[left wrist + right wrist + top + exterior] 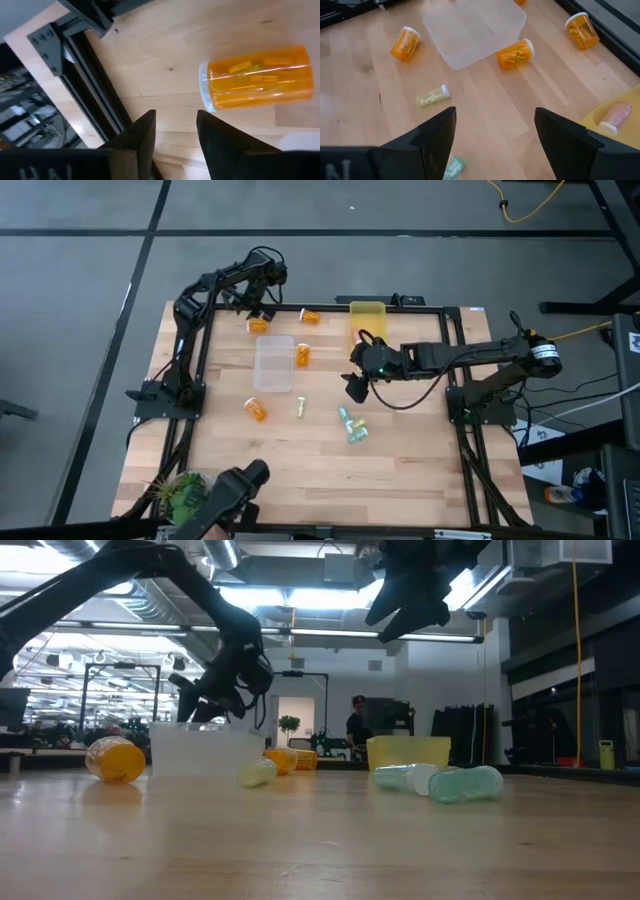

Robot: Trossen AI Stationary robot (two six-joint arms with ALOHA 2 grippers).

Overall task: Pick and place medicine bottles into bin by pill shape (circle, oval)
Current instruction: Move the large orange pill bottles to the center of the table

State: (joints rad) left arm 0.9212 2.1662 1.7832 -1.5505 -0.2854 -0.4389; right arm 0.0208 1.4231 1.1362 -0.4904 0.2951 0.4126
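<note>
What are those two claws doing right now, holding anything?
Left gripper: open, empty, beside an orange bottle.
Right gripper: open, empty, above the table.

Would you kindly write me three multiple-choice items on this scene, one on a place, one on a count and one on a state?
1. Where does the pale pink bottle lie?
A. in the yellow bin
B. in the clear bin
C. on the bare wood

2. How many orange bottles lie outside the bins?
A. two
B. four
C. six

3. How is the right hand?
A. shut on a bottle
B. open and empty
C. out of view

Answers:
1 A, the right wrist view shows it inside the yellow walls.
2 B, the high view shows four on the wood.
3 B, its fingers stand apart with nothing between them.
</note>
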